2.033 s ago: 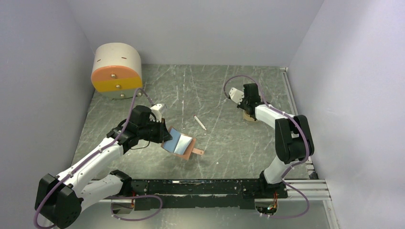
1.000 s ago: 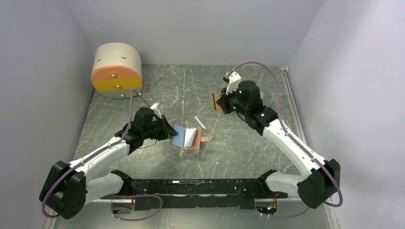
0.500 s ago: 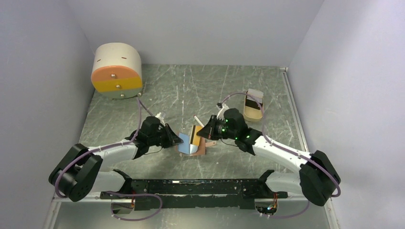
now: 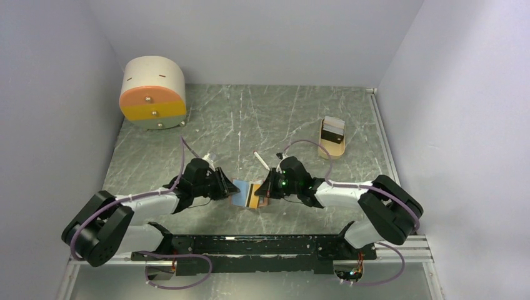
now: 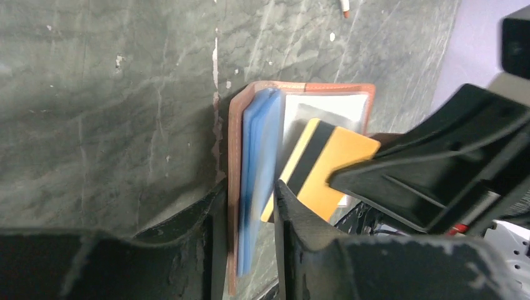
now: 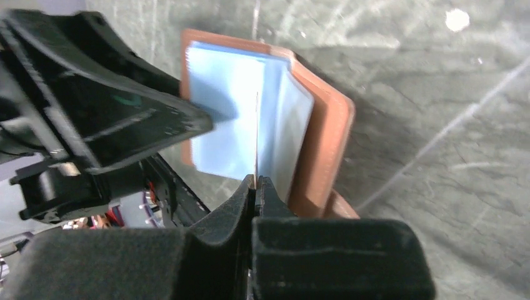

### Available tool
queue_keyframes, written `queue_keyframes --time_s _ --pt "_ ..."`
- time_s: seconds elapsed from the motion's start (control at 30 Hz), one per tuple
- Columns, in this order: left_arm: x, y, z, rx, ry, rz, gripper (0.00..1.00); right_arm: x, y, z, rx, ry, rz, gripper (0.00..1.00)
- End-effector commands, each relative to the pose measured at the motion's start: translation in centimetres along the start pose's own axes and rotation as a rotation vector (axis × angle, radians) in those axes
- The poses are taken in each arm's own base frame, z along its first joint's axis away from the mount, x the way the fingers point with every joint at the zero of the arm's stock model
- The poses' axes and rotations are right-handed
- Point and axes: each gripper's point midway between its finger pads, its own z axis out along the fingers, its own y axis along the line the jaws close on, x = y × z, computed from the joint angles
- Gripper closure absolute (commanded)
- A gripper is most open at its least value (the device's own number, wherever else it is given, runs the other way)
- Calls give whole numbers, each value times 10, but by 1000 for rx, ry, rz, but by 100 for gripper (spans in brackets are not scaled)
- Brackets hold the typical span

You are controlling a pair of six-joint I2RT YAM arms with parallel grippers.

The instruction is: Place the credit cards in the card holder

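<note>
The card holder [image 4: 242, 194] is a brown cover [image 5: 233, 187] with pale blue sleeves [image 5: 257, 150], lying open at the table's near middle. My left gripper [image 4: 229, 186] [image 5: 249, 187] straddles the cover and the sleeves, its jaws parted, with a gap showing beside the sleeves. From the right, my right gripper [image 4: 265, 189] [image 6: 255, 180] is shut on a yellow credit card [image 5: 328, 162] with a black stripe. That card is edge-on [image 6: 257, 134] in the right wrist view, its end among the sleeves [image 6: 225, 119]. A black credit card [image 4: 332, 130] with a white band stands in a tan stand [image 4: 331, 149] at the back right.
A thin white stick [image 4: 260, 159] [image 5: 344, 7] lies just behind the holder. A beige drum with an orange and yellow front [image 4: 153, 94] stands at the back left. Pale lavender walls close in the grey marbled table [image 4: 281, 112] on three sides.
My right arm has carried the yellow card from the back right down into the open holder. The left jaws have parted from their tight pinch on the cover.
</note>
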Motion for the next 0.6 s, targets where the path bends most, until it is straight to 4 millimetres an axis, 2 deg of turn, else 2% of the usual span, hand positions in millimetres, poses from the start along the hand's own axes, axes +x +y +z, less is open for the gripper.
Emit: queue_keyframes --time_s 0.0,0.07,0.37,0.57 --pt "-2 4 -9 -22 -29 68 64 8 -7 1 -23 -7 16 100" --pt "-3 6 -13 -22 -49 76 66 11 -12 1 -12 -4 4 100" --pt "-6 16 -18 -80 -67 124 91 6 -17 6 -15 7 -27 100" --pt "6 12 -16 -14 -13 170 91 -3 -15 3 -51 -29 -12 100"
